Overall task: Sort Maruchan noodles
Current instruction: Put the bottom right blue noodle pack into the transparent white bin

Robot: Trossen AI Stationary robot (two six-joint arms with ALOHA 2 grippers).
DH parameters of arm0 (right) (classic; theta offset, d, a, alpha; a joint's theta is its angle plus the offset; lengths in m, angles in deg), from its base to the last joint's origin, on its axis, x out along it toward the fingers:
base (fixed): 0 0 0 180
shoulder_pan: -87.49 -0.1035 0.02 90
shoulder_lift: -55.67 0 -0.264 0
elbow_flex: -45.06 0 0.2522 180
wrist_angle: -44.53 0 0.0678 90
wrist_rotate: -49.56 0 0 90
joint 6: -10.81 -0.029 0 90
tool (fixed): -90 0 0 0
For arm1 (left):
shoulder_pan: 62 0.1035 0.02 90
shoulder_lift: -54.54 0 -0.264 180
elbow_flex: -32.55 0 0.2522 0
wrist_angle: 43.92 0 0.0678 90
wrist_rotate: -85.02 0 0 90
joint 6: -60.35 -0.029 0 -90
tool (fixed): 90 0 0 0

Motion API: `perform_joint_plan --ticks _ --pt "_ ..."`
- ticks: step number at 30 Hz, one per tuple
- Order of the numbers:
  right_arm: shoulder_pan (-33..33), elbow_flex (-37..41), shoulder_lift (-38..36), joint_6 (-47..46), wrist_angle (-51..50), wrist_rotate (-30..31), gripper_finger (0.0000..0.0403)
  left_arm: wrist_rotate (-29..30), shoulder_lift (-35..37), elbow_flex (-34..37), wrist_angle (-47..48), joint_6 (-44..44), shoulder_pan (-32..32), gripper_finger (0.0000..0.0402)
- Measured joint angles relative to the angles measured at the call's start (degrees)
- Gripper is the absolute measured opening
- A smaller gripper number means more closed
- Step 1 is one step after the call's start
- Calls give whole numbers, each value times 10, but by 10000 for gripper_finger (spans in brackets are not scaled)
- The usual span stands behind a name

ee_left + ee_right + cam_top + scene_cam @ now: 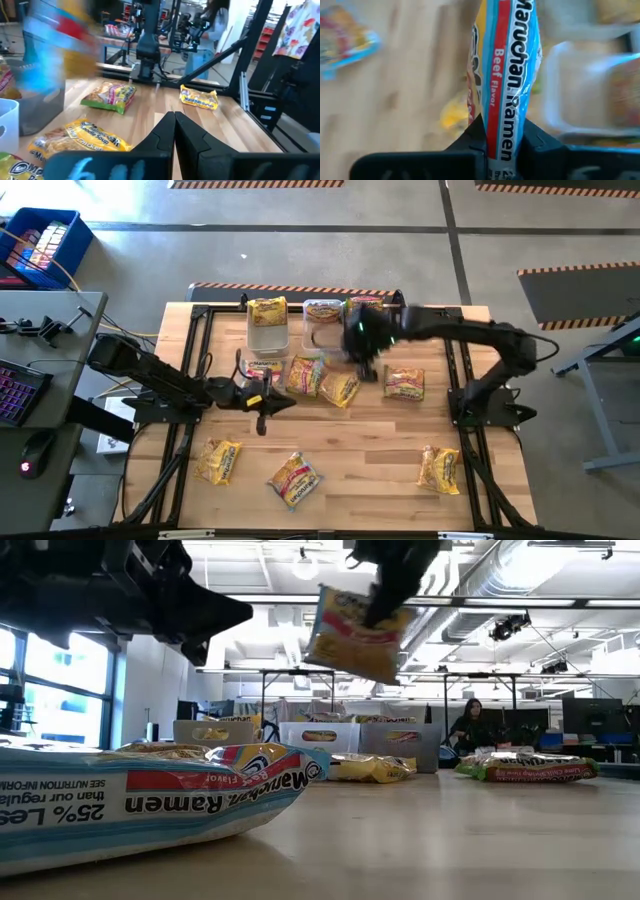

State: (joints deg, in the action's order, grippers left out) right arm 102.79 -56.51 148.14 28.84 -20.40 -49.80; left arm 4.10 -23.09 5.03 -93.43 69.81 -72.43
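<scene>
My right gripper (502,145) is high over the far middle of the table (360,340), shut on a yellow Maruchan noodle packet (355,635) with a blue and red edge. My left gripper (174,131) is shut and holds nothing. It points level at the table's left middle (262,405). More packets lie flat on the table: three in a row (305,375) in front of the bins, one (404,383) to their right, and three along the near side (296,478). One lies right at the low camera (150,795). My right gripper pinches the packet between its two fingers (470,142), one on each flat face, with the blue and red side edge (507,115) facing the wrist camera. The fingers slant down from above. The packet hangs tilted below them (350,650), clear of the table.
Three bins stand side by side at the table's far edge: a clear one (268,330) with a yellow packet, a second (322,328), and a third (370,305) partly under my right arm. A person (470,725) sits in the room beyond. Bare wood (360,450) lies at near middle.
</scene>
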Motion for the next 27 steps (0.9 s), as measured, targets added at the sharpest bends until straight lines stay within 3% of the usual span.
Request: perform_joint_plan --ticks 9,18,23,27 --pt "141 -217 182 150 -57 -7 23 -13 -3 0 29 -5 19 0" --pt "206 -410 370 218 -138 -48 22 -12 -3 0 47 -6 39 0" --pt "214 -473 433 239 -163 -40 21 -11 -3 0 57 -5 50 0" --pt "214 -447 436 248 -148 -31 21 -10 -3 0 57 -6 55 0"
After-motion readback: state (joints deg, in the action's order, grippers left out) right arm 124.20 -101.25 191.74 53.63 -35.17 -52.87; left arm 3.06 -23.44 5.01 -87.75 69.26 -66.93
